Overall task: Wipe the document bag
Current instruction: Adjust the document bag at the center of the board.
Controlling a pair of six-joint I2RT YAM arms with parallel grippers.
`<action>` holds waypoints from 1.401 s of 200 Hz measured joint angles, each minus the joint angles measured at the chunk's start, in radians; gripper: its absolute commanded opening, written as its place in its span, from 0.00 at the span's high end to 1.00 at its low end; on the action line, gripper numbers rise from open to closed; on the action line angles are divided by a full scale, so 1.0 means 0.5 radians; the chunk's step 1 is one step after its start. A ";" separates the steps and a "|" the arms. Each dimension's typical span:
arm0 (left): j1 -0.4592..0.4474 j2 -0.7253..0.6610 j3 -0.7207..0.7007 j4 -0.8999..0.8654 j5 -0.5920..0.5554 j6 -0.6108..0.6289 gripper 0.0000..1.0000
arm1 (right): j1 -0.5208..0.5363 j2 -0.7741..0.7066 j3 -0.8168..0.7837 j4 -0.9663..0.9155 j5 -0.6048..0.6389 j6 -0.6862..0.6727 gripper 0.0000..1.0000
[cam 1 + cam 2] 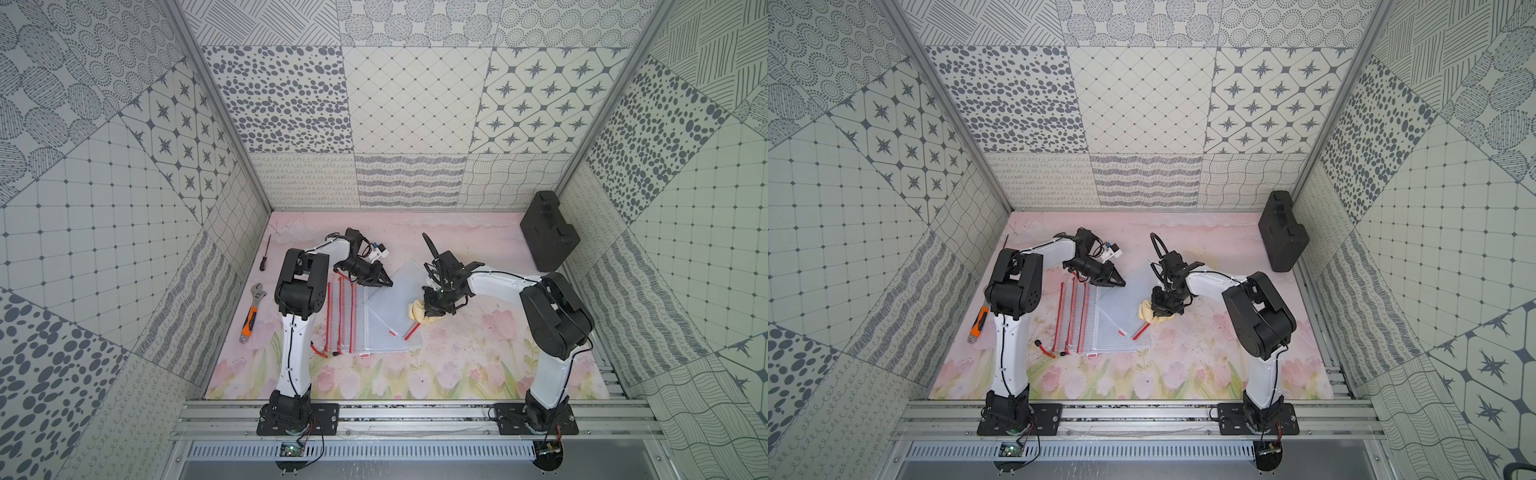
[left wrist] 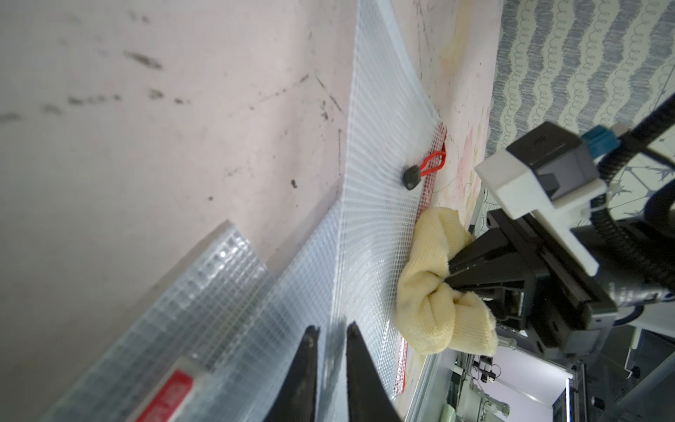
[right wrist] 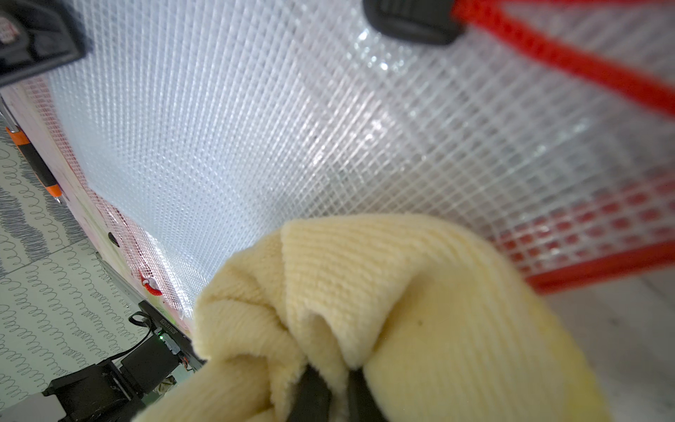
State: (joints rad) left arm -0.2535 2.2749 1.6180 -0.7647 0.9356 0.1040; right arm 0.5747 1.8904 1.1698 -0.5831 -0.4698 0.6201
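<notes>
right claw (image 1: 430, 312) pinching yellow cloth (image 1: 419, 312) at bag's right edge | document bag (image 1: 392, 301) mid-frame, tilted, unwiped surface stretching upper-left from cloth | left claw (image 1: 386, 283) slightly open, closing at bag's upper-left edge, likely steadying

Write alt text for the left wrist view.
The right gripper, jaws shut on a yellow cloth, holds it against the red-trimmed edge of a clear mesh document bag. The left gripper, jaws close together, reaches over the bag in the foreground.
</notes>
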 measured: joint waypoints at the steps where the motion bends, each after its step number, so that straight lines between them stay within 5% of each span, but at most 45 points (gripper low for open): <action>1: 0.000 0.000 0.000 0.000 0.000 0.000 1.00 | 0.000 0.000 0.001 0.000 0.001 0.000 1.00; 67: -0.117 -0.183 -0.130 0.075 -0.205 -0.195 1.00 | -0.053 -0.269 -0.010 -0.250 0.147 -0.010 1.00; 128: -0.649 -0.425 -0.397 0.398 -0.511 -0.845 1.00 | -0.554 -1.115 0.187 -0.608 0.338 -0.097 1.00; 182: -1.067 -0.349 -0.441 0.723 -0.791 -1.321 1.00 | -0.289 -1.093 -0.300 -0.649 0.314 -0.072 1.00; 223: -1.151 -0.370 -0.612 1.127 -0.812 -1.566 1.00 | -0.038 -0.964 -0.561 -0.508 0.275 0.032 1.00; 280: -1.207 -0.405 -0.795 1.512 -0.852 -1.691 1.00 | -0.074 -0.635 -0.667 -0.228 0.279 0.094 1.00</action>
State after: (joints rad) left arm -0.8570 2.0724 1.2205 -0.0086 0.5095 -0.7414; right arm 0.5377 1.5730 0.8364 -0.6971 -0.3302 0.6670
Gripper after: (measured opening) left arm 0.047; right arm 0.092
